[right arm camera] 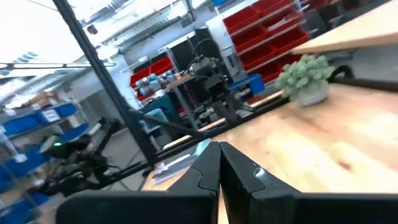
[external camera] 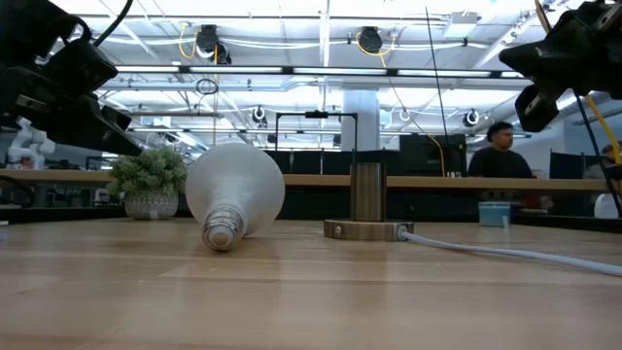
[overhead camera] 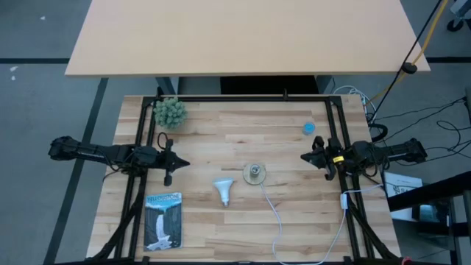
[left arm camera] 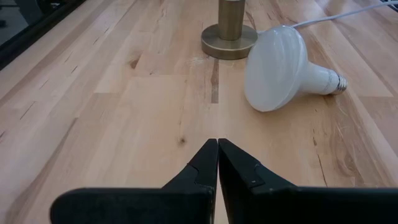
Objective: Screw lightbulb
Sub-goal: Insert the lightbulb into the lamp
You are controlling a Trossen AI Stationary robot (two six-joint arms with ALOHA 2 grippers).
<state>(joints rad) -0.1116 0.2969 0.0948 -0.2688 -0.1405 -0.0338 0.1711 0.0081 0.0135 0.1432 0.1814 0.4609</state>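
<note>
On the wooden desk (overhead camera: 294, 221), the frosted white lightbulb (overhead camera: 224, 191) lies unscrewed beside its brass socket (overhead camera: 255, 174); my hands (overhead camera: 176, 163) (overhead camera: 307, 156), shut and empty, are at opposite edges.

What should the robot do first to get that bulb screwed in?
Probably open the left gripper and move it toward the white frosted lightbulb. The bulb lies on its side on the wooden table, beside the round brass socket base, not held. Both grippers' jaws are shut; the right gripper is moving at the table's right side.
</note>
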